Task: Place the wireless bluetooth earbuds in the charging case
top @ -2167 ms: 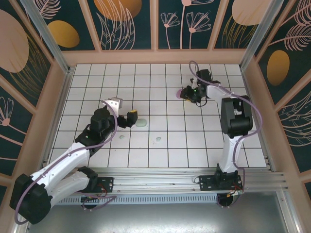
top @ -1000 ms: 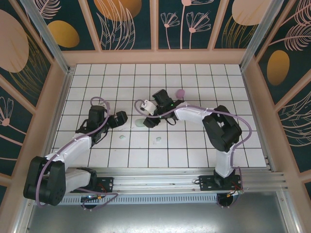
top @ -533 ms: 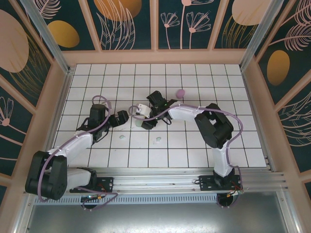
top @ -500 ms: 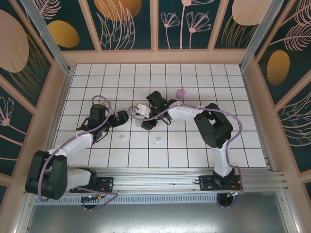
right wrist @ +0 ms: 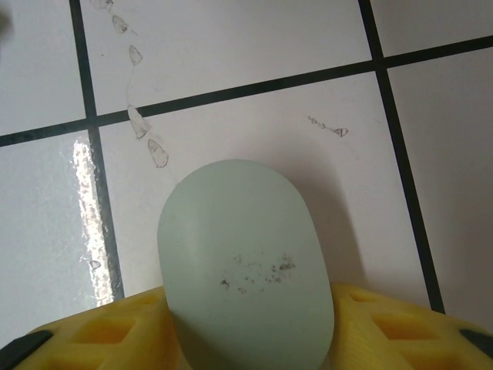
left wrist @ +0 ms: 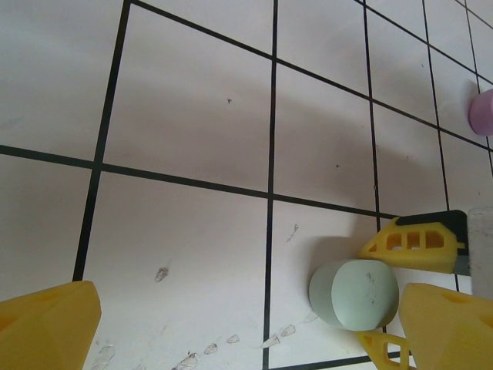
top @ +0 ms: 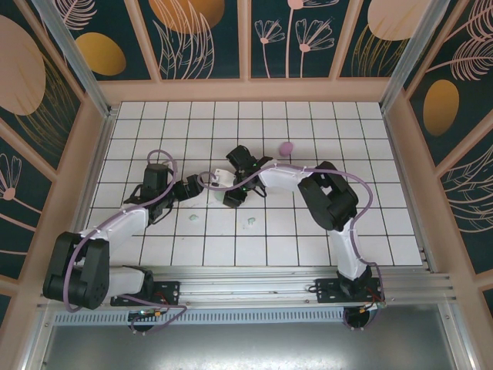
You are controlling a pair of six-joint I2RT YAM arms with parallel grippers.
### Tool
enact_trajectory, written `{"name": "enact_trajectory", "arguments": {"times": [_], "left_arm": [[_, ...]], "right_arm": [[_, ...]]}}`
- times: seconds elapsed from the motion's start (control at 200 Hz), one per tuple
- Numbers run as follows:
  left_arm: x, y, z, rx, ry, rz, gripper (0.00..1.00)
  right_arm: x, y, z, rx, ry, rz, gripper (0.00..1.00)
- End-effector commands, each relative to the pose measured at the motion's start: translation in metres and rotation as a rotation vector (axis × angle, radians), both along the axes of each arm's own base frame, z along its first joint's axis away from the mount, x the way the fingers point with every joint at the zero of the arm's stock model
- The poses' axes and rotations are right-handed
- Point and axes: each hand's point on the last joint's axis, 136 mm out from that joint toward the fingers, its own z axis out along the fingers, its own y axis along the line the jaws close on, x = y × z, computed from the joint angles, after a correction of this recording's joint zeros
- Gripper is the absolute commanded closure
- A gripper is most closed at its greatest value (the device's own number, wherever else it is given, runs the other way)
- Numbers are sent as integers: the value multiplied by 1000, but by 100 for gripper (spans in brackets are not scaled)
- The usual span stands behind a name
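Observation:
The charging case [right wrist: 245, 277], a mint-green oval shell that looks closed, lies on the white tiles. My right gripper [right wrist: 246, 327] is part open around it, one yellow finger at each side. In the left wrist view the same case [left wrist: 354, 293] shows at the lower right, between the right gripper's fingers [left wrist: 416, 243]. My left gripper [left wrist: 246, 331] stands wide open just left of it, holding nothing. From above, the right gripper [top: 231, 194] and left gripper [top: 191, 189] nearly meet. Two mint earbuds [top: 192, 218] [top: 250, 223] lie on the tiles nearer the front.
A pale purple rounded case [top: 286, 147] sits on the tiles behind the right forearm; it also shows at the edge of the left wrist view [left wrist: 484, 112]. Scuff marks dot the tile under the left gripper. Wooden walls ring the tiled floor [top: 370, 223].
The right arm has swung from the purple case at the back right over to the mint case at centre left. The left gripper drew back a little to the left.

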Motion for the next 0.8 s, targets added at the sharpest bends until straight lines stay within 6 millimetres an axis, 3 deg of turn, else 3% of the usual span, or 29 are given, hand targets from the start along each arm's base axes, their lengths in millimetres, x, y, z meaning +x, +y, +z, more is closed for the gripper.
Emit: {"name": "enact_trajectory", "arguments": {"times": [0.0, 0.285, 0.796], "left_arm": [[10, -1, 9, 11, -26, -19, 2], [11, -5, 4, 22, -5, -54, 1], [9, -6, 6, 35, -8, -77, 2]], "right_arm": [[-2, 2, -4, -25, -16, 29, 51], [-7, 3, -3, -20, -13, 49, 60], [-4, 16, 0, 5, -28, 66, 54]]}}
